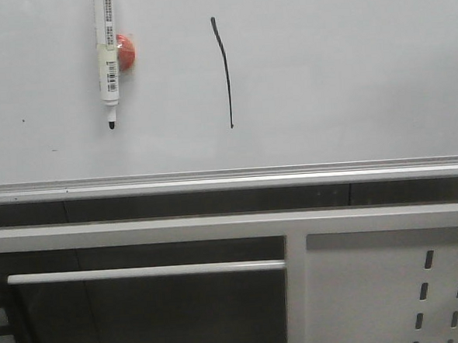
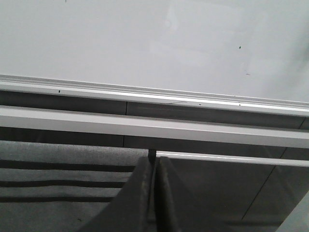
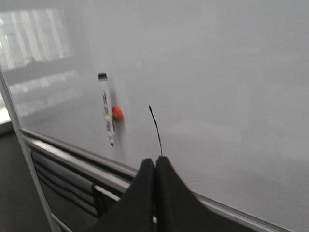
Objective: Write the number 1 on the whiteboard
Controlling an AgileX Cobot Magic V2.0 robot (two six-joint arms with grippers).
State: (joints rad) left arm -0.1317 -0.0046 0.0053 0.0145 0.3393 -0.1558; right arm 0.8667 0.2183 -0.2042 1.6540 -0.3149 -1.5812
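The whiteboard (image 1: 347,71) is filling the background, with the number 1 (image 1: 224,71) showing just beyond the right gripper (image 3: 155,166), whose fingers are pressing together, holding nothing. A marker (image 1: 108,58) is hanging beside it. The left gripper (image 2: 153,166) is likewise sitting closed, empty.

Count: one whiteboard (image 1: 347,71), one number 1 (image 1: 225,71), one marker pen (image 1: 108,58), one red magnet (image 1: 126,52).
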